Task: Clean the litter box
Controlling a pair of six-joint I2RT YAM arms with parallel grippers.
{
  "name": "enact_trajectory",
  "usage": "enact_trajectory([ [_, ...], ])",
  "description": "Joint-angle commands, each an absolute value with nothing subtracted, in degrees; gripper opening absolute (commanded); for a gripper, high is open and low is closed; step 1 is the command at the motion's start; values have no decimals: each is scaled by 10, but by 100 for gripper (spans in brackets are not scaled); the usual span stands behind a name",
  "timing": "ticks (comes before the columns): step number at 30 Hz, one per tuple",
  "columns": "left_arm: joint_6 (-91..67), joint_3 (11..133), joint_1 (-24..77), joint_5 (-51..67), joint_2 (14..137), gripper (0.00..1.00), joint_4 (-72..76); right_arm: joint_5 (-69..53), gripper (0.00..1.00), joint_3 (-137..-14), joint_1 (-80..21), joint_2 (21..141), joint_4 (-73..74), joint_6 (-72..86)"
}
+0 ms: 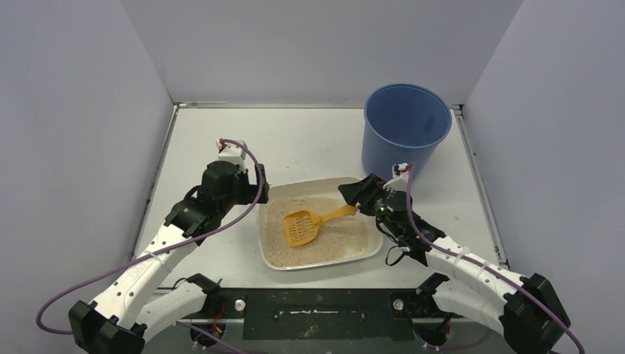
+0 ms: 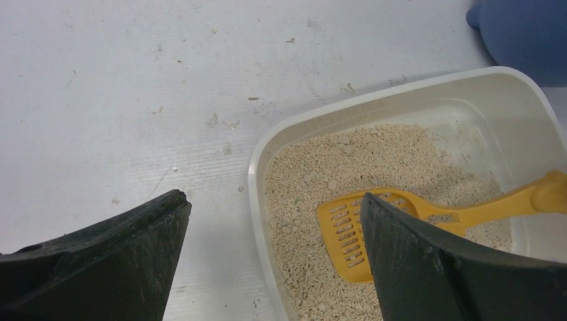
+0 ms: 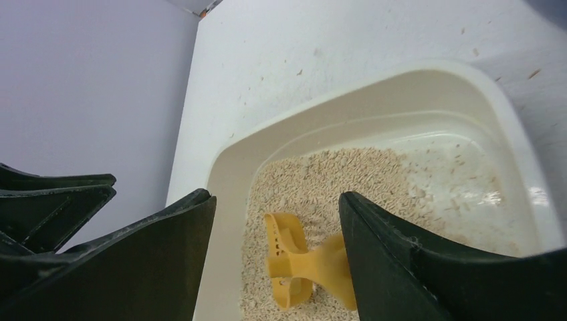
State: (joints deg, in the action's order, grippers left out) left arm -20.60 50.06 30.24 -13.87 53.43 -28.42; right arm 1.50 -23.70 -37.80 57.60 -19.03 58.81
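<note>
The litter box [image 1: 324,263] is an off-white tray with beige litter, at the table's near middle. An orange slotted scoop [image 1: 301,227] lies on the litter, its handle pointing right. My left gripper [image 1: 259,186] is open and empty, and in the left wrist view [image 2: 274,199] its fingers stand either side of the box's left rim [image 2: 257,174]. My right gripper [image 1: 355,195] is open at the box's right rim. In the right wrist view [image 3: 275,197] the scoop [image 3: 287,257] lies between the jaws with its handle beside the right finger, not gripped.
A tall blue bucket [image 1: 405,125] stands behind the box's right corner, close to my right arm. It shows at the top right of the left wrist view [image 2: 525,33]. Grey walls close in the table on three sides.
</note>
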Motion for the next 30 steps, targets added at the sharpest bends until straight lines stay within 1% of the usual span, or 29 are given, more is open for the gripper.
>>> enact_trajectory([
  [1,-211,504,294,-129,534,97,-261,98,69,-283,-372,497,-40,489],
  [4,-210,504,290,-131,535,97,-261,125,71,-301,-368,443,24,448],
  [9,-205,505,287,-130,535,97,-261,169,74,-382,-360,421,155,358],
  [12,-205,503,287,-131,532,97,-257,183,79,-407,-361,407,189,323],
  [14,-205,501,287,-136,530,97,-253,193,86,-417,-360,399,198,307],
  [15,-207,501,287,-139,530,97,-251,202,91,-422,-360,394,200,297],
  [16,-209,502,287,-140,529,97,-251,211,98,-427,-360,391,201,291],
  [17,-212,506,287,-138,528,97,-250,223,100,-433,-360,387,203,286],
  [22,-221,532,287,-91,511,97,-251,269,100,-472,-360,382,225,280],
  [26,-222,549,287,-55,500,97,-252,328,100,-501,-360,391,252,308],
  [30,-201,550,287,5,488,97,-234,342,100,-521,-360,394,271,330],
])
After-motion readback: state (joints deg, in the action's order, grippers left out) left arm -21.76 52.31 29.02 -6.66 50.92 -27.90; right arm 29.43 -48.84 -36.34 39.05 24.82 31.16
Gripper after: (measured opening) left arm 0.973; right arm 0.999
